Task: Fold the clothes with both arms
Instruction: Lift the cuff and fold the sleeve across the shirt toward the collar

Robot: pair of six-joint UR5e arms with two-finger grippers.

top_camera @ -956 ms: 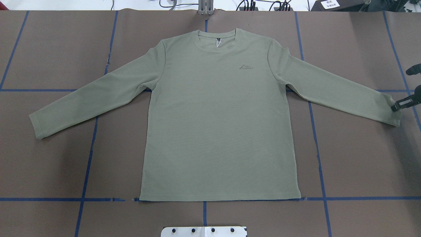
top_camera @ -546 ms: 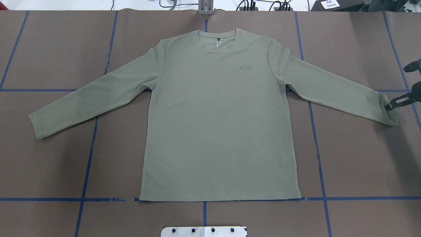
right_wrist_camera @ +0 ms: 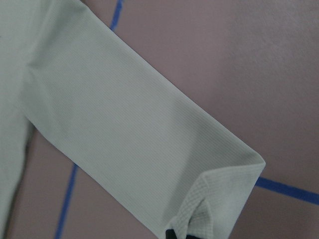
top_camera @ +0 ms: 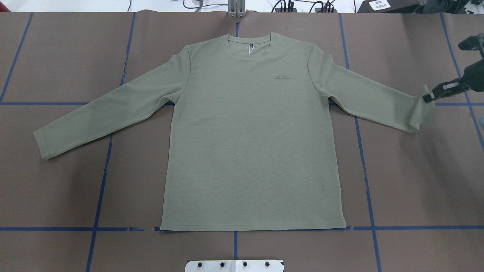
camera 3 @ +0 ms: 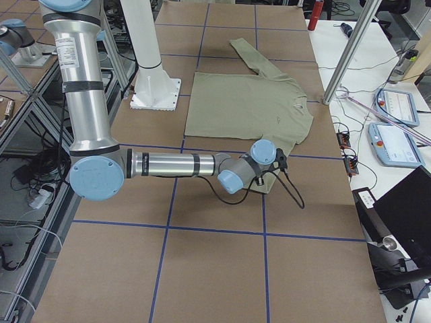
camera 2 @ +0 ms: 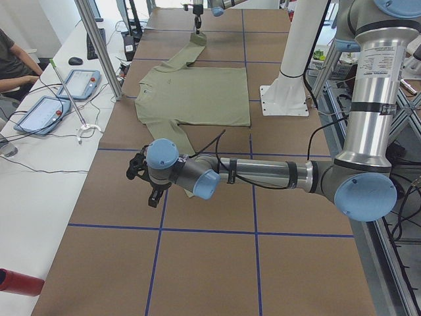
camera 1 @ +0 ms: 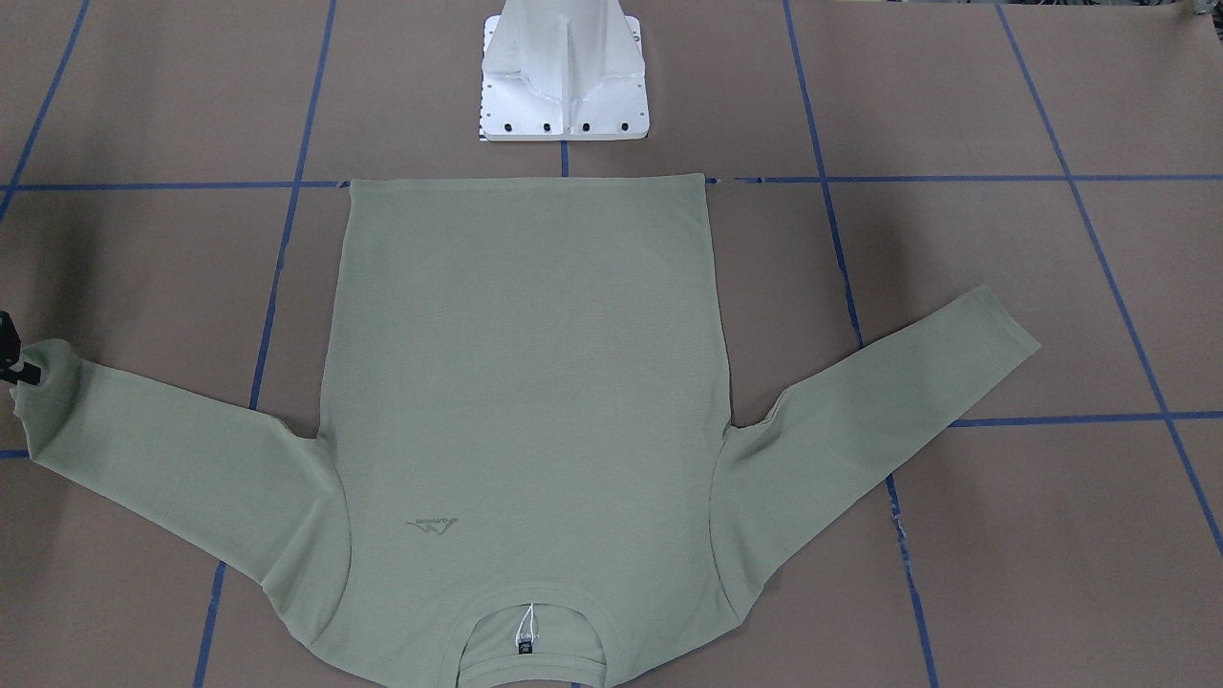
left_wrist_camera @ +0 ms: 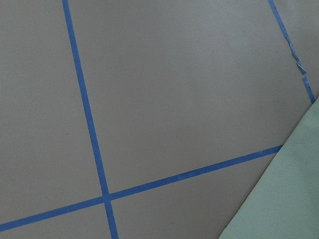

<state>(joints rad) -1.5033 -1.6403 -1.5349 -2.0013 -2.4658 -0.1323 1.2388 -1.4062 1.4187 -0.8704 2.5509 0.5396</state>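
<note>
The sage-green long-sleeved shirt [top_camera: 253, 132] lies flat, face up, collar at the far side, both sleeves spread. It also shows in the front-facing view [camera 1: 525, 382]. My right gripper [top_camera: 427, 99] is shut on the cuff of the sleeve [top_camera: 418, 113] on my right and holds it raised, the sleeve end curled over. The right wrist view shows that sleeve [right_wrist_camera: 99, 114] hanging from the pinched cuff. My left gripper [camera 2: 148, 181] shows only in the exterior left view, low over the table beside the other sleeve [top_camera: 43, 141]; I cannot tell whether it is open. The left wrist view shows a sleeve edge [left_wrist_camera: 284, 199].
The table is brown paper with a blue tape grid [top_camera: 102, 189]. The white pedestal base [camera 1: 564, 76] stands at the near edge behind the shirt's hem. A side bench with tablets [camera 2: 79, 82], cables and a seated operator runs along the far side.
My right gripper has lifted the sleeve cuff off the table and carried it inward and toward the far side. The cuff now curls over. The shirt body has not moved.
</note>
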